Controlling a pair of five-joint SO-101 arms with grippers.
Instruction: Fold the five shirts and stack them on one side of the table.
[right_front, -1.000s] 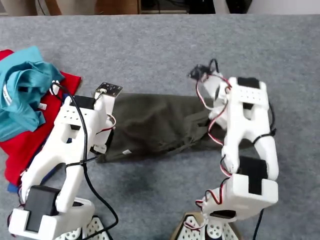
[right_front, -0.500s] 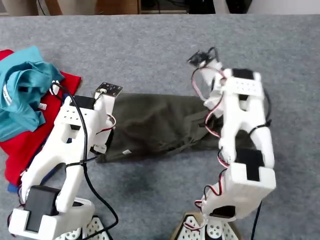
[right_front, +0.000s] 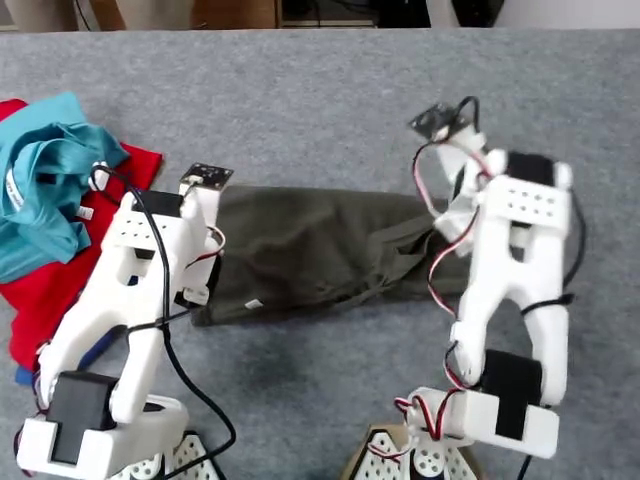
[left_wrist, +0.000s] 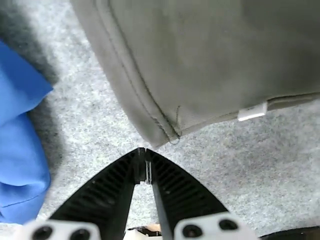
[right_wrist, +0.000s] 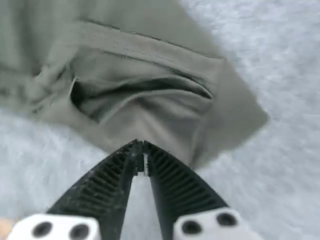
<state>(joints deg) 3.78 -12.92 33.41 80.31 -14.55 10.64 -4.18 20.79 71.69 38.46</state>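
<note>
High view puts the olive shirt (right_front: 320, 255) across the middle of the grey table (right_front: 320, 100), lying as a long band between the two arms. It looks folded lengthwise, but not yet folded down to a compact square.

In the left wrist view, the shirt's hemmed corner (left_wrist: 167, 135) lies just beyond the tips of the left gripper (left_wrist: 145, 167). Its jaws are closed on nothing, and a small white label (left_wrist: 252, 111) sits farther along the same edge. A blue shirt (left_wrist: 20, 150) lies off to one side of those jaws.

The right gripper (right_wrist: 140, 157) is likewise closed and empty, with its tips at the rumpled far end of the shirt. That view is soft, but the tips are raised clear above the cloth.

Near the left arm, a teal shirt (right_front: 45, 180) is heaped loosely on a red shirt (right_front: 60, 285). By the look of it, the task is at an early stage: one shirt is partly folded, the heap is unfolded and no neat stack has been made.
</note>
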